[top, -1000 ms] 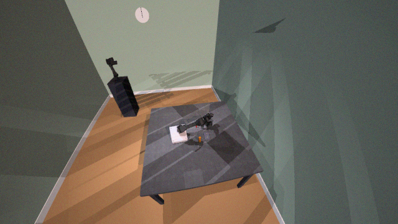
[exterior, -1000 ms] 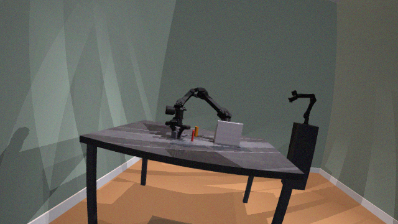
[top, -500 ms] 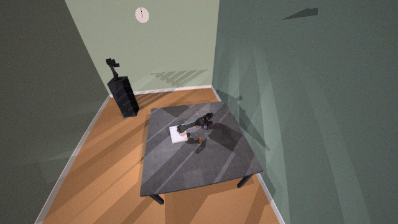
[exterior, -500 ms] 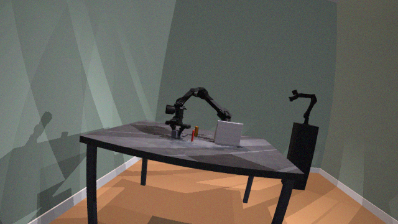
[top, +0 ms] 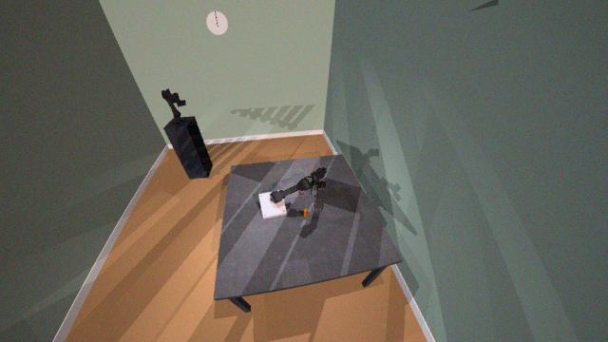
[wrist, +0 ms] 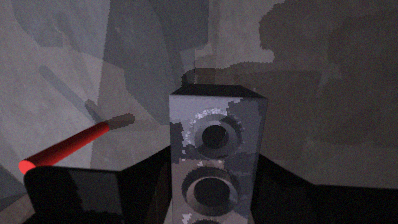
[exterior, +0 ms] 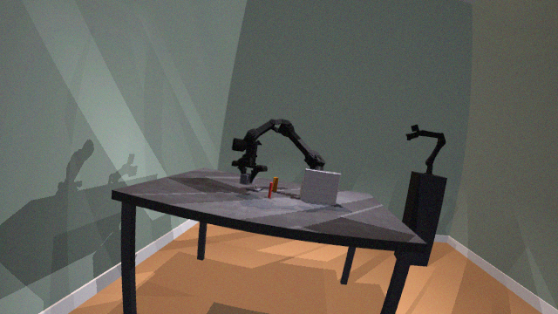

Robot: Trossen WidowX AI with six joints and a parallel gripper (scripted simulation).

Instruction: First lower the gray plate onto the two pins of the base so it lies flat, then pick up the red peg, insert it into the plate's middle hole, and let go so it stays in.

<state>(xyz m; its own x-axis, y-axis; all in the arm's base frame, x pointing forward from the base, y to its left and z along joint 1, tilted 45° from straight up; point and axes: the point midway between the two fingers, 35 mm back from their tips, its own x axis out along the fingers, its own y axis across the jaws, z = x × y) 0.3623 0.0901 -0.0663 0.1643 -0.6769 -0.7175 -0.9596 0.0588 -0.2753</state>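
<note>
Beside the peg (wrist: 65, 147) on the table (exterior: 244, 209), my gripper (wrist: 210, 147) is pinching the plate (wrist: 216, 150); peg stands just left of it.

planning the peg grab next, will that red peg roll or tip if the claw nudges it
The red peg is thin and stands upright on the table, so a sideways nudge would probably topple it. Being round, it may then roll. It looks stiff.

Green walls (top: 237, 85) stand around a brown wood floor (top: 157, 266). A dark table (exterior: 244, 214) sits near a tall black stand (top: 189, 147). Light stripes cross everything.
</note>
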